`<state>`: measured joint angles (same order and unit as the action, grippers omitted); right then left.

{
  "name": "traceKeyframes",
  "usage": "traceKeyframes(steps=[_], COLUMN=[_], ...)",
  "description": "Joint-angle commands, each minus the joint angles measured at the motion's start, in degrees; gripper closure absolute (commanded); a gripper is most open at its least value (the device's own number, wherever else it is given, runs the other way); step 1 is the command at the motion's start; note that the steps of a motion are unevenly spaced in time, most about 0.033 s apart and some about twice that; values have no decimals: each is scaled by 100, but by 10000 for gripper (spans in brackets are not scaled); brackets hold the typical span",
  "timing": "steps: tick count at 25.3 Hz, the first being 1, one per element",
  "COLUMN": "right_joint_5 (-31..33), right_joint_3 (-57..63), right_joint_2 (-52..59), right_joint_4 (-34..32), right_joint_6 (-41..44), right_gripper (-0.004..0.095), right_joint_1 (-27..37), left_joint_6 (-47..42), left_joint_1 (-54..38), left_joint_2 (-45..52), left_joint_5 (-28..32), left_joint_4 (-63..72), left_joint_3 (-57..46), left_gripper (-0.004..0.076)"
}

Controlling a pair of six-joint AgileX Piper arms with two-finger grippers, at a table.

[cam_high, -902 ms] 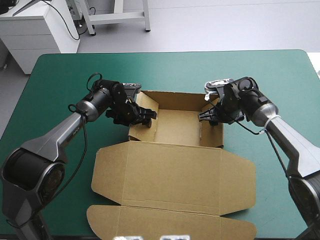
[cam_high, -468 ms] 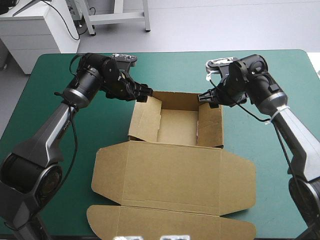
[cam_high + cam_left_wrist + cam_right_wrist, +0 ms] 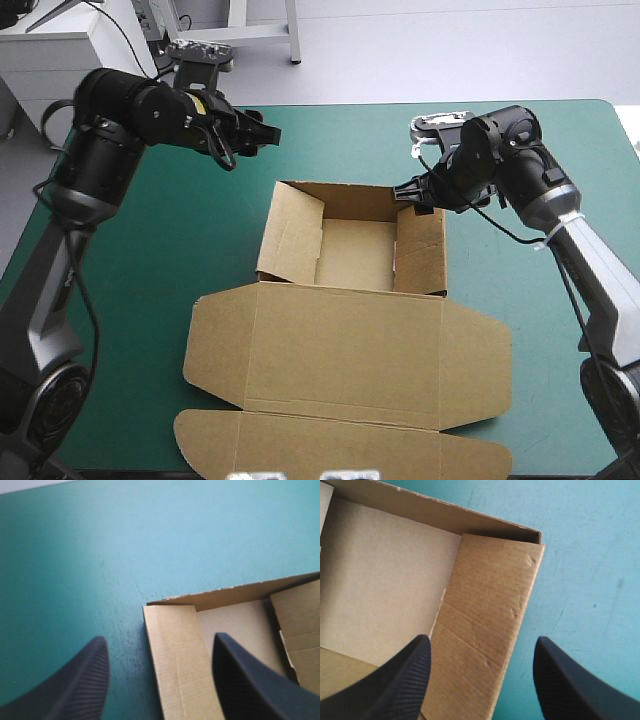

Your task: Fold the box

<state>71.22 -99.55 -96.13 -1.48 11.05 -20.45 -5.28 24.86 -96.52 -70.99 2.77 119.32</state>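
So at that moment your box was sitting about mid-desk, nudged a bit toward 12 o'clock. It was an open tray with its walls up, and the lid lay flat on the teal-green cover, running out toward 6 o'clock with its side flaps splayed at 3 and 9. Your left claw was up off the desk at roughly 10 o'clock from the tray, well apart from the board. It was open with nothing in it. In its own wrist view the black fingers stood wide apart, one over bare cover and the other over the tray, with the far-left corner of the box just ahead between them. Your right claw was parked at the tray's 2 o'clock corner, right over the far end of the right wall. It was spread open too and gripping nothing. From its wrist view the fingers straddled that wall, one on the tray side and one over the cover. I honestly couldn't tell if either finger was touching the board.
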Motion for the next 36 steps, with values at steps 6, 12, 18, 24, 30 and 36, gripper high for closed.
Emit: traceKeyframes(steps=[6, 12, 18, 24, 30, 36], right_joint_5=[50, 50, 50, 50, 50, 50], right_joint_3=[-153, -100, -100, -100, -100, 297], right_joint_2=[273, 202, -45, -283, -352, -650], right_joint_4=[-86, -124, -140, -226, -381, -515], right_joint_6=[41, 123, 351, 386, 479, 562], right_gripper=[355, 355, 355, 355, 355, 355], right_joint_1=[-2, -2, -2, -2, -2, 10], left_joint_6=[122, 122, 250, 250, 250, 250], left_joint_1=[27, 27, 27, 27, 27, 27], left_joint_2=[1319, 2105, 2869, 3679, 4617, 5669], left_joint_5=[-274, -274, -135, 461, 1304, 1738], left_joint_4=[205, 56, 39, 68, 429, 513], left_joint_3=[-228, -1452, -3394, -5495, -7357, -8635], left_gripper=[732, 732, 732, 732, 732, 732])
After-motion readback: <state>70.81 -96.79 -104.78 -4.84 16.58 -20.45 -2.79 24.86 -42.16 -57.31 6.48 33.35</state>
